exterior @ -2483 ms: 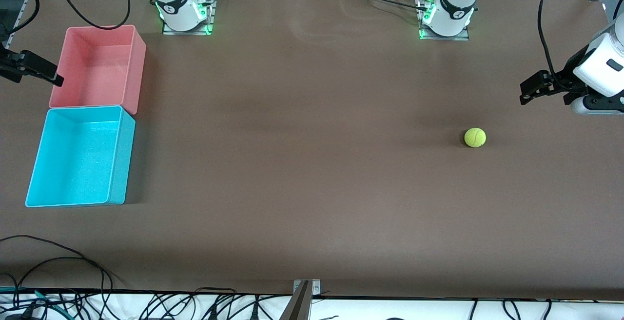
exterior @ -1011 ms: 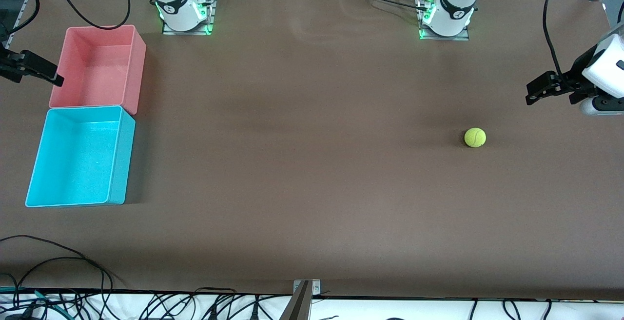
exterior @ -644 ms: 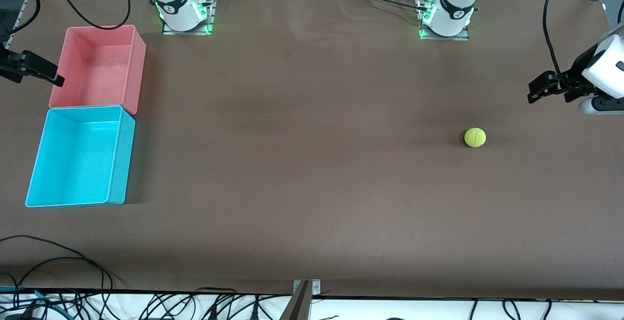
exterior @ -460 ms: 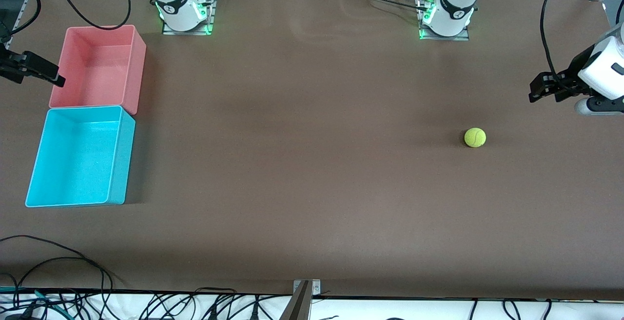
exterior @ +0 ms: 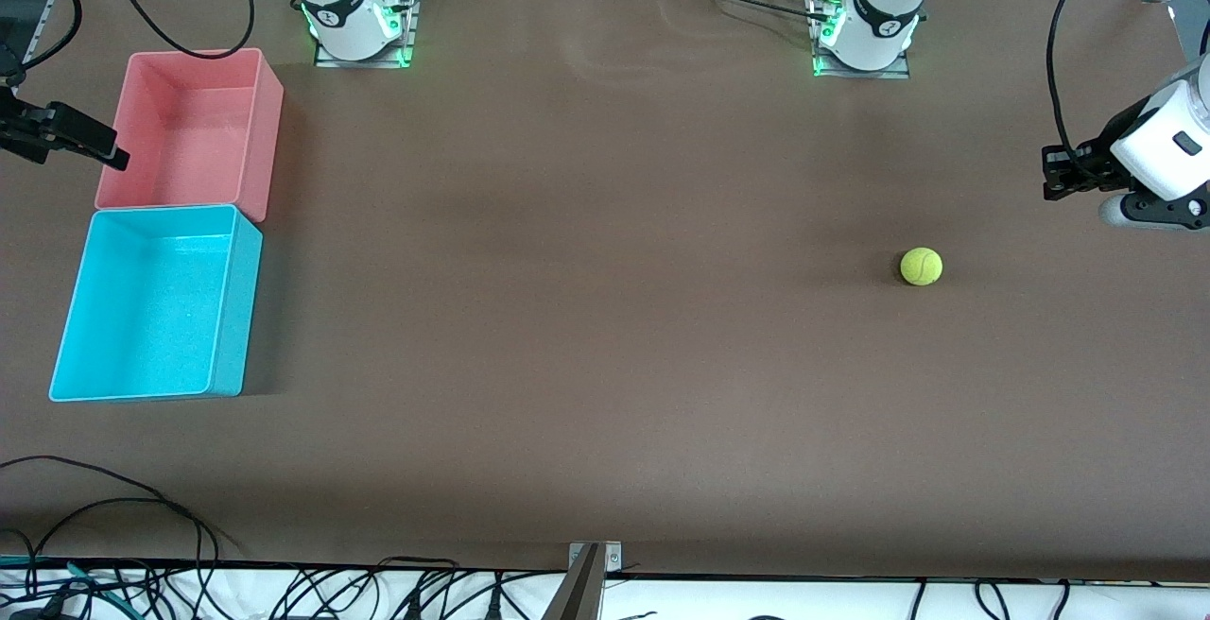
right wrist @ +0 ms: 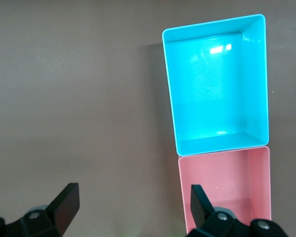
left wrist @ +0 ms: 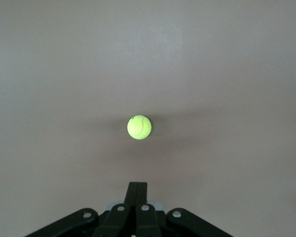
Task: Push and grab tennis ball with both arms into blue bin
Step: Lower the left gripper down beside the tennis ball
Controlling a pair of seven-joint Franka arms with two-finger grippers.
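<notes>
The tennis ball (exterior: 921, 266) lies on the brown table toward the left arm's end; it also shows in the left wrist view (left wrist: 139, 127). My left gripper (exterior: 1051, 176) is shut and empty, up in the air beside the ball at the table's end; its fingers (left wrist: 137, 190) are pressed together. The blue bin (exterior: 227, 308) stands at the right arm's end, empty, and shows in the right wrist view (right wrist: 171, 98). My right gripper (exterior: 113, 157) is open and empty, over the edge of the pink bin; its fingertips (right wrist: 69, 200) stand wide apart.
A pink bin (exterior: 260, 119), empty, stands against the blue bin, farther from the front camera; it shows in the right wrist view (right wrist: 227, 187). Cables (exterior: 95, 507) lie along the table's front edge. A metal bracket (exterior: 588, 568) sits at the front edge.
My left gripper has drawn back toward the table's end, away from the ball, and turned. The ball, bins and right gripper have stayed put.
</notes>
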